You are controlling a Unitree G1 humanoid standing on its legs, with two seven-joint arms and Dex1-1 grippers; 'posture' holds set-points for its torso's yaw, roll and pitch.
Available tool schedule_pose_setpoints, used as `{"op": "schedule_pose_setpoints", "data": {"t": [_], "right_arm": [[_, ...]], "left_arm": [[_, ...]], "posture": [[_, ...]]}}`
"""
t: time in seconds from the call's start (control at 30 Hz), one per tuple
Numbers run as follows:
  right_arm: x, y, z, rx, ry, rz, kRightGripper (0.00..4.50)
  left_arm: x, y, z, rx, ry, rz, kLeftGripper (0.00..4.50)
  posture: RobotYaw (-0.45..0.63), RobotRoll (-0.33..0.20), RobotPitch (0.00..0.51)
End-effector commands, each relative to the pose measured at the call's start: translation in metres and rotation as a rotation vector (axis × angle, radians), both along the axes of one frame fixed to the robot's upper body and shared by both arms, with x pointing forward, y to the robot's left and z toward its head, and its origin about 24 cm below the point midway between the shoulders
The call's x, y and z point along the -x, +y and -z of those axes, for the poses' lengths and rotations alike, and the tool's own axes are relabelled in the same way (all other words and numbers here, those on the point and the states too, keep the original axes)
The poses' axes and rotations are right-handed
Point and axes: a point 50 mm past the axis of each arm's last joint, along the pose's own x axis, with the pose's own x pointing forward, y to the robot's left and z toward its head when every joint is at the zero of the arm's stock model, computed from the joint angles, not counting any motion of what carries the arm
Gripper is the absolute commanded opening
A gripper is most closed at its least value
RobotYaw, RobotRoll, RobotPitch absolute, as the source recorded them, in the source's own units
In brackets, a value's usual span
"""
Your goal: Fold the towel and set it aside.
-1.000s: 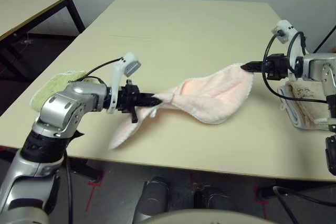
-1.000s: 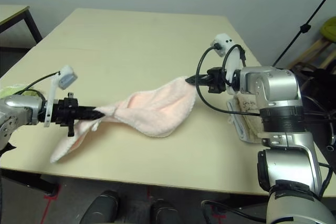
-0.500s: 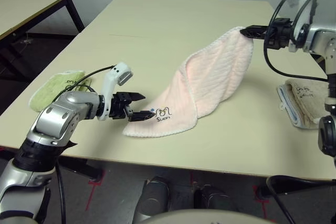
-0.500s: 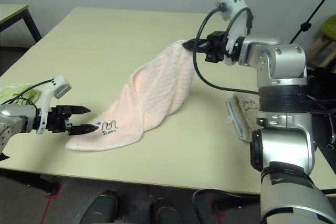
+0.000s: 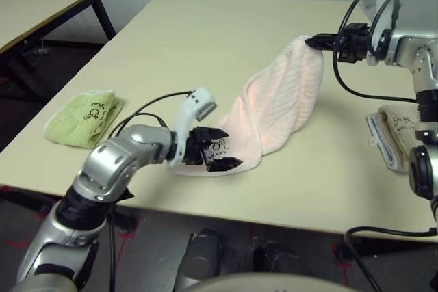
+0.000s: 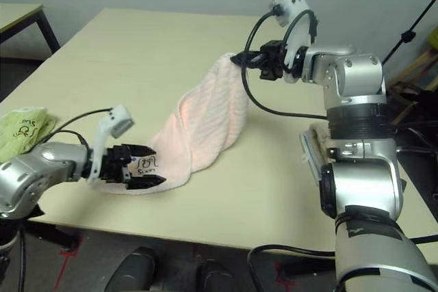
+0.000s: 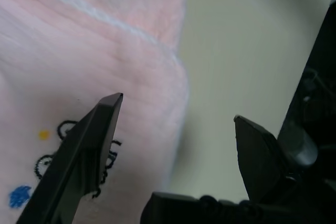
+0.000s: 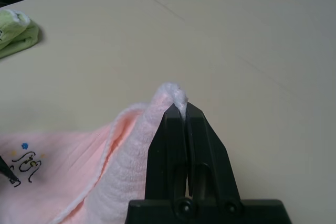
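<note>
right wrist view, right gripper pinching towel

The far half of the table is bare and open to pass over, and so is the near strip between the towel and the beige towel at the right edge. The towel itself slants across the middle, one end raised by the right gripper, the other lying at the near edge under the spread left gripper. A green towel blocks the left edge.
</note>
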Motion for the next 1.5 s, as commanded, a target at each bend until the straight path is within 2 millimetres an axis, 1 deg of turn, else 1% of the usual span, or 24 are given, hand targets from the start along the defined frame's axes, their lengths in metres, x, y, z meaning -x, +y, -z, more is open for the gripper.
{"op": "schedule_pose_setpoints", "data": {"t": [0.03,0.1,0.3,0.4,0.63,0.67,0.7,0.8,0.83,0.87,1.03,1.07,1.17,1.3,1.5], "right_arm": [[-0.003,0.002,-0.012,0.019,-0.042,0.002,0.0],[-0.003,0.005,-0.026,0.004,-0.071,-0.012,0.0],[0.007,0.022,-0.054,-0.002,-0.099,-0.103,0.0],[0.009,0.026,-0.06,0.002,-0.108,-0.118,0.0],[0.01,0.027,-0.061,0.008,-0.112,-0.123,0.0],[0.01,0.027,-0.062,0.007,-0.113,-0.125,0.0],[0.01,0.028,-0.062,0.006,-0.114,-0.128,0.0],[0.009,0.028,-0.062,0.006,-0.116,-0.13,0.0],[0.008,0.028,-0.062,0.007,-0.116,-0.129,0.0],[0.007,0.028,-0.062,0.011,-0.121,-0.126,0.0],[0.003,0.027,-0.064,0.017,-0.135,-0.104,0.0],[0.002,0.026,-0.063,0.02,-0.134,-0.1,0.0],[0.001,0.024,-0.059,0.03,-0.132,-0.085,0.0],[0.003,0.018,-0.055,0.027,-0.124,-0.065,0.0],[0.011,0.005,-0.041,0.026,-0.086,-0.029,0.0]], "left_arm": [[-0.002,-0.006,0.013,-0.054,0.012,0.013,4.46],[-0.003,-0.01,0.014,-0.045,0.017,0.017,4.46],[-0.009,-0.015,0.013,-0.029,0.001,-0.019,4.46],[-0.009,-0.02,0.015,-0.016,0.007,-0.027,4.46],[-0.009,-0.026,0.022,-0.012,-0.005,-0.07,4.42],[-0.01,-0.026,0.023,-0.018,-0.011,-0.081,4.06],[-0.011,-0.025,0.025,-0.025,-0.015,-0.092,3.81],[-0.016,-0.023,0.029,-0.025,-0.018,-0.121,2.8],[-0.017,-0.023,0.03,-0.025,-0.02,-0.126,2.39],[-0.018,-0.022,0.03,-0.024,-0.021,-0.129,2.08],[-0.024,-0.019,0.029,-0.012,-0.023,-0.128,0.26],[-0.025,-0.018,0.028,-0.004,-0.02,-0.129,0.02],[-0.026,-0.016,0.02,0.035,-0.01,-0.127,0.02],[-0.027,-0.009,0.004,0.088,0.007,-0.12,0.02],[-0.031,0.014,-0.026,0.15,-0.013,-0.15,0.02]], "posture": [[0.25,0.0,0.129],[0.25,0.0,0.128],[0.24,0.0,0.123],[0.24,0.0,0.12],[0.24,0.0,0.116],[0.24,0.0,0.116],[0.24,0.0,0.116],[0.24,0.0,0.099],[0.24,0.0,0.099],[0.24,0.0,0.086],[0.22,0.0,0.07],[0.22,0.0,0.07],[0.2,0.0,0.065],[0.17,0.0,0.055],[0.16,0.0,0.055]]}}
